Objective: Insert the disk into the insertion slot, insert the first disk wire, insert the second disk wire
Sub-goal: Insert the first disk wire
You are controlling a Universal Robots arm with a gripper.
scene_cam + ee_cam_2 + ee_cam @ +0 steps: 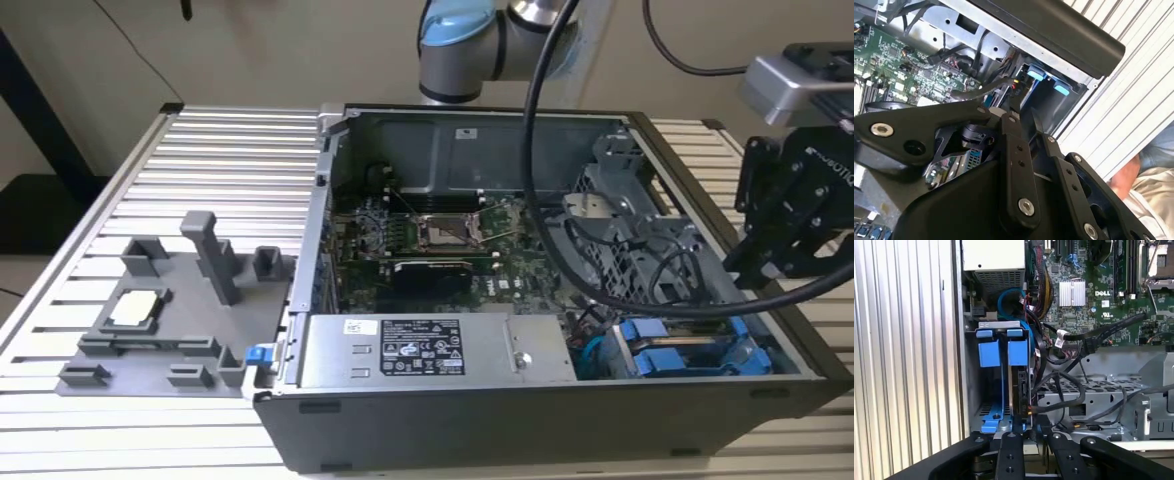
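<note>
First wrist view, looking past the claw [1031,432] into the open computer case [959,315]: the disk [1019,382] stands on its thin edge inside the slot [996,326], clipped in its blue frame [989,352]. By the look of it, it is seated all the way in. Its long axis runs straight away from the claw, deeper into the bay, so the end nearest the claw is the one I would expect the plugs to go into. The claw sits right at that near end, in line with the disk, not off to one side.

The wires [1074,337] lie loose just beside the slot, on the side toward the green circuit board [1089,285]. They are a tangle of black leads, one with a white tag, draped over the grey metal cage. One lead curls close to the disk's near end, but I cannot see whether any plug is home.

In the second wrist view the claw [1006,112] is close to a black lead [981,89]. I cannot tell whether it is clenched, released, or grasping that lead.

In the exterior view the claw [771,262] hangs over the case's corner on the exterior view's right, just above the blue fittings of the slot [667,355], well apart from the grey power box [427,350]. The case rests on a ribbed metal table [160,190].
</note>
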